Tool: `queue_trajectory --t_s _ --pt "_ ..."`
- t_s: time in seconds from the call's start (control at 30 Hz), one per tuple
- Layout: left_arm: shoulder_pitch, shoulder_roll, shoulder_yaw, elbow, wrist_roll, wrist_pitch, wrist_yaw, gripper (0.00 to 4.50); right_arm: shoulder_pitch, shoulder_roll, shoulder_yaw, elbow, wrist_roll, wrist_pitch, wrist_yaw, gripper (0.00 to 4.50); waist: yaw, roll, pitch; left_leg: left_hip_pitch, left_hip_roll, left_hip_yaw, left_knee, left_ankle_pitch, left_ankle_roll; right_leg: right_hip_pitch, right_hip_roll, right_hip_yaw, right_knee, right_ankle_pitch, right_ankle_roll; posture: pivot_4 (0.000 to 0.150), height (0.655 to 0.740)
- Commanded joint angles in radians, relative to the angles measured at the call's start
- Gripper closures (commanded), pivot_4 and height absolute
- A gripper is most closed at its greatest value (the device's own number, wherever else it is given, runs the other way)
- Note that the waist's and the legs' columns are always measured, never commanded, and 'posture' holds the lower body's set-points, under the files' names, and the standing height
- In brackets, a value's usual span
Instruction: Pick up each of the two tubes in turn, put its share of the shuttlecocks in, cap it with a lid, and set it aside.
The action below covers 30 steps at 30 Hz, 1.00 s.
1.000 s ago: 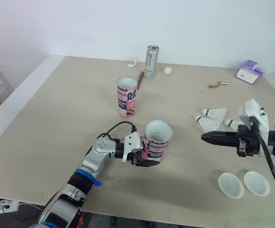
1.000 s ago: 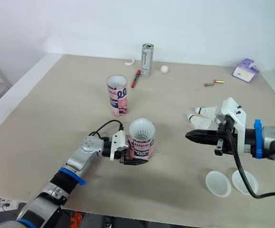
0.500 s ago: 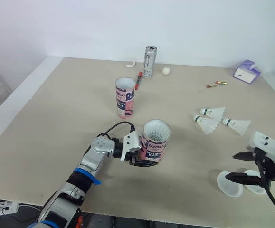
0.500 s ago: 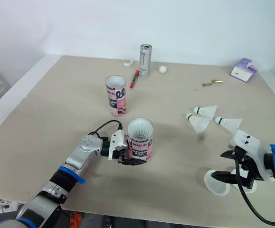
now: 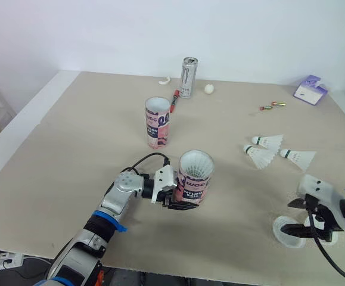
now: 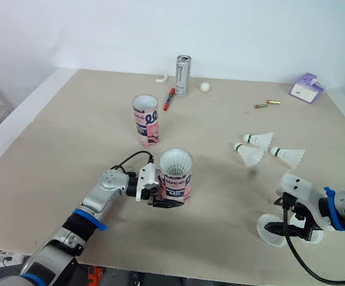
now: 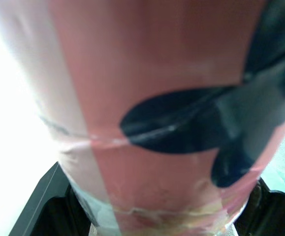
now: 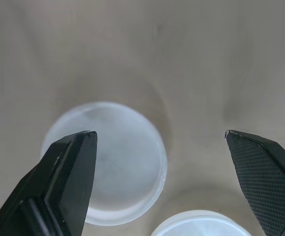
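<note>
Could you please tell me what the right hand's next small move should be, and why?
Probably lower the open right hand onto the lid beneath it and grip it: the tube in the left hand holds shuttlecocks but has no cap.

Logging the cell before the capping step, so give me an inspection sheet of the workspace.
Surface: beige table, things spread apart.
Job's things: held tube with shuttlecocks inside; second tube upright, open; three loose shuttlecocks; two lids flat.
Clutter: can, red marker, white ball, purple box.
Grippers: left gripper shut on held tube; right gripper open over the lids.
Cables: black cable at left wrist, another at right arm.
Surroundings: white wall.
</note>
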Motion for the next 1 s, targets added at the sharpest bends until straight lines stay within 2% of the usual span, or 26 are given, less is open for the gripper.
queue_trajectory --t_s 0.03,0.07,0.1,0.13,0.2,0.23,0.27,0.37,0.67,0.8,1.0 --pt "0.022 0.012 -0.030 0.008 0.018 0.003 -0.023 1.50 -0.009 -0.009 -0.004 0.006 -0.024 -0.034 -0.009 0.69 0.000 0.000 0.000 0.000 0.000 0.000 0.000 0.000 0.000 0.000 0.000 0.000 0.000 0.000 0.000 0.150 0.7400" --pt "0.022 0.012 -0.030 0.008 0.018 0.002 -0.022 1.50 -0.006 -0.007 -0.002 0.007 -0.029 -0.040 -0.009 0.69 0.000 0.000 0.000 0.000 0.000 0.000 0.000 0.000 0.000 0.000 0.000 0.000 0.000 0.000 0.000 0.150 0.7400" --pt "0.022 0.013 -0.031 0.008 0.019 0.001 -0.022 1.50 -0.004 -0.005 -0.001 0.008 -0.034 -0.044 -0.011 1.46 0.000 0.000 0.000 0.000 0.000 0.000 0.000 0.000 0.000 0.000 0.000 0.000 0.000 0.000 0.000 0.150 0.7400" --pt "0.022 0.013 -0.032 0.009 0.019 0.000 -0.022 1.50 -0.003 -0.003 0.000 0.008 -0.036 -0.047 -0.012 1.72 0.000 0.000 0.000 0.000 0.000 0.000 0.000 0.000 0.000 0.000 0.000 0.000 0.000 0.000 0.000 0.150 0.7400" --pt "0.021 0.013 -0.033 0.009 0.020 -0.001 -0.023 1.50 0.000 0.000 0.001 0.009 -0.039 -0.053 -0.013 2.51 0.000 0.000 0.000 0.000 0.000 0.000 0.000 0.000 0.000 0.000 0.000 0.000 0.000 0.000 0.000 0.150 0.7400" --pt "0.021 0.013 -0.034 0.009 0.021 -0.001 -0.022 1.50 0.004 0.000 0.001 0.008 -0.042 -0.059 -0.013 2.71 0.000 0.000 0.000 0.000 0.000 0.000 0.000 0.000 0.000 0.000 0.000 0.000 0.000 0.000 0.000 0.150 0.7400" --pt "0.022 0.013 -0.034 0.010 0.021 -0.001 -0.022 1.50 0.008 0.000 0.001 0.008 -0.043 -0.065 -0.011 3.24 0.000 0.000 0.000 0.000 0.000 0.000 0.000 0.000 0.000 0.000 0.000 0.000 0.000 0.000 0.000 0.150 0.7400" --pt "0.020 0.013 -0.036 0.013 0.021 -0.002 -0.022 1.50 0.016 0.002 -0.002 0.007 -0.045 -0.080 -0.009 4.41 0.000 0.000 0.000 0.000 0.000 0.000 0.000 0.000 0.000 0.001 0.000 0.000 0.000 0.000 0.000 0.150 0.7400" --pt "0.020 0.015 -0.039 0.018 0.022 0.004 -0.022 1.50 0.000 0.022 -0.054 -0.038 0.010 -0.113 0.014 4.41 0.000 -0.001 -0.001 0.001 0.000 0.000 0.000 0.000 0.000 0.001 0.001 0.000 0.000 0.000 0.000 0.150 0.7400" --pt "0.020 0.018 -0.041 0.019 0.021 0.008 -0.024 1.50 -0.136 -0.001 -0.122 -0.104 0.123 -0.075 0.058 4.41 -0.004 0.002 -0.001 0.001 0.001 0.000 0.000 0.000 0.000 0.000 0.001 0.002 0.000 0.002 0.000 0.150 0.7400" --pt "0.013 0.020 -0.043 0.034 0.021 0.007 -0.023 1.50 -0.491 -0.069 -0.016 -0.190 0.234 -0.024 0.076 4.41 -0.003 0.005 -0.003 0.002 0.002 0.000 0.000 0.000 0.000 0.001 0.003 0.001 0.000 0.002 -0.002 0.150 0.7400"
